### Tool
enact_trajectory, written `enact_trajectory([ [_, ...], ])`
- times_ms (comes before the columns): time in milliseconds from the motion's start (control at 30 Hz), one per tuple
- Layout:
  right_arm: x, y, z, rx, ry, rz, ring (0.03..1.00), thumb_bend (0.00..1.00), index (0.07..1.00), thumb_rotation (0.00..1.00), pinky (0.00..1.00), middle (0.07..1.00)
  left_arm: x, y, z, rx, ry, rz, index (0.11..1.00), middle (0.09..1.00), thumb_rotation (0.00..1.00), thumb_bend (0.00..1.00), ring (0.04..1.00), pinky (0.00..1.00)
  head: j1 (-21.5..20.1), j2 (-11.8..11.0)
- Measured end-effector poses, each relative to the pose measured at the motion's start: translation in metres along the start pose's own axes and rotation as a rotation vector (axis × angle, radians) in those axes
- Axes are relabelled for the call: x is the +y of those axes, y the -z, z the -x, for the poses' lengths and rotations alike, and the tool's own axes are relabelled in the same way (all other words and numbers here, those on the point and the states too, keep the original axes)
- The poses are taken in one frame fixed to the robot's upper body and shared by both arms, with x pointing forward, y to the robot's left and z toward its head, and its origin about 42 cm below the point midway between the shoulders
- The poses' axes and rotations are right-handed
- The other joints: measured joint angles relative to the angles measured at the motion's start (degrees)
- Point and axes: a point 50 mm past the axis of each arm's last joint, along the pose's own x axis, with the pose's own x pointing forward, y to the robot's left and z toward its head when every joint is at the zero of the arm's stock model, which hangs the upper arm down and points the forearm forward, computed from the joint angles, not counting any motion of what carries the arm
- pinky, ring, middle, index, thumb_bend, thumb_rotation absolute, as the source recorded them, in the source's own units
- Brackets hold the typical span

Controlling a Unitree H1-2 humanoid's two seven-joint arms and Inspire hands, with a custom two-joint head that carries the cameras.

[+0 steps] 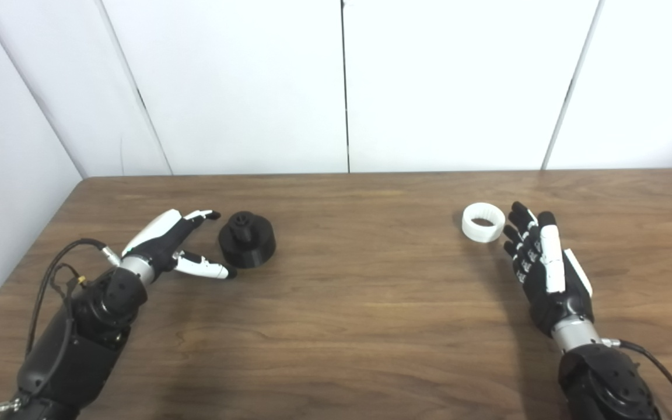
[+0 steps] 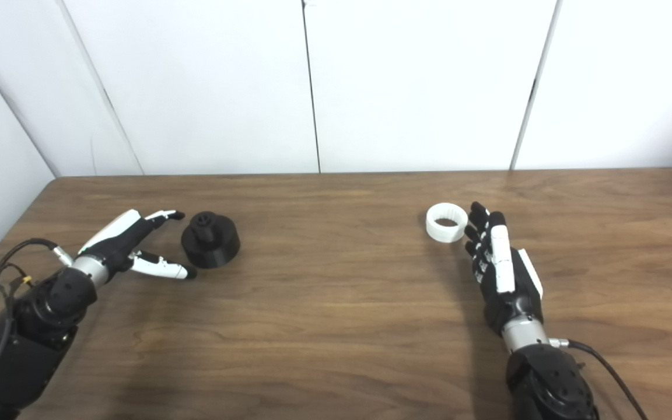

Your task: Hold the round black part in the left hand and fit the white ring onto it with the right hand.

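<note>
Left hand [image 1: 170,242] spread wide, empty, just beside round black part [image 1: 247,240], frame left. Right hand [image 1: 540,262] spread, empty, fingertips near white ring [image 1: 483,221]. Left at worktop [image 1: 359,303], right above it.

Paired head views over table [image 1: 347,303]

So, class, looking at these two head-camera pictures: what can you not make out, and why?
- Bore of the round black part: too small and dark in both views to read its detail.
- Right hand and white ring: fingertips sit beside the ring; touching or apart cannot be told.
- Left hand: open beside the part; contact unclear.
- Both forearms: cut off by the bottom edge.
- Table: near edge out of frame.
</note>
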Motion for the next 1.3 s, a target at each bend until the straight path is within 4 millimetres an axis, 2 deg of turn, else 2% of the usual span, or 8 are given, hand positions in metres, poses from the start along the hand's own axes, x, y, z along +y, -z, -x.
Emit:
enact_trajectory([
  [300,-0.001,0.001,0.001,0.004,-0.002,0.011,0.985,0.59,0.954,1.00,1.00,0.982,-0.003,0.004,-0.007,0.021,0.000,-0.028,0.941,1.000,0.32,1.00,1.000,0.99,-0.09,-0.09],
  [700,-0.001,0.001,0.002,0.006,-0.004,0.017,0.980,0.59,0.943,1.00,1.00,0.970,0.008,-0.010,-0.017,-0.005,-0.027,-0.070,0.929,1.000,0.31,1.00,1.000,0.99,-0.09,-0.09],
  [933,-0.001,0.002,0.002,0.008,-0.003,0.017,0.982,0.58,0.945,1.00,1.00,0.970,0.000,-0.004,-0.022,0.021,0.002,-0.079,0.929,1.000,0.31,1.00,1.000,1.00,-0.09,-0.18],
  [1300,-0.002,0.002,0.003,0.009,-0.001,0.017,0.985,0.60,0.947,1.00,1.00,0.973,0.005,-0.013,-0.030,0.018,0.040,-0.113,0.913,1.000,0.30,1.00,1.000,0.99,-0.09,0.00],
])
